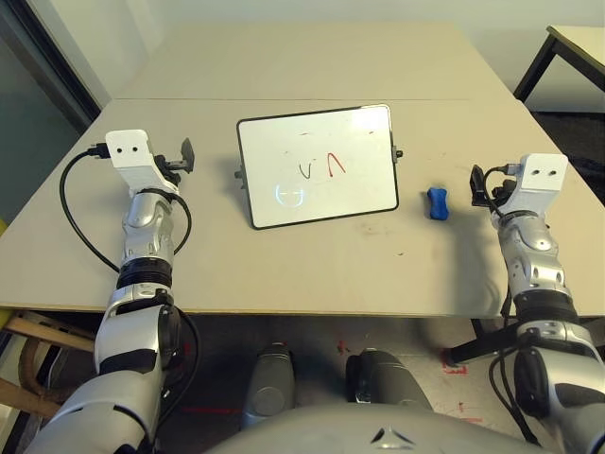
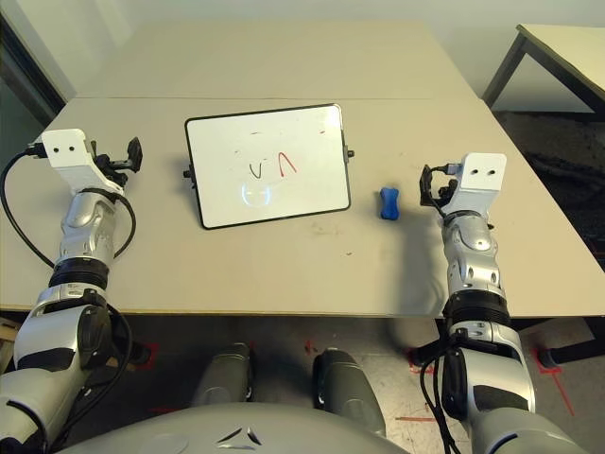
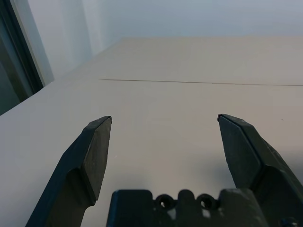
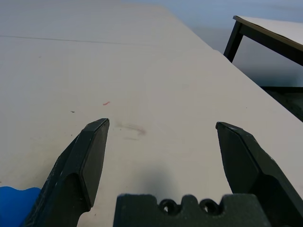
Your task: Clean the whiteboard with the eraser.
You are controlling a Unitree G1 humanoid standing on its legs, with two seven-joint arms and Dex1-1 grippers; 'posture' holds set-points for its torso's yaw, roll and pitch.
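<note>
Whiteboard [image 1: 318,166], one; eraser [image 1: 437,203], one; two tools, left [image 3: 164,118] and right [image 4: 163,122], fingers apart.

Silver arms [image 1: 146,232] carry black cables [image 1: 74,236].

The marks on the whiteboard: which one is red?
The upside-down V near the middle of the whiteboard, just right of the dark V-shaped mark; that one is red.
</note>
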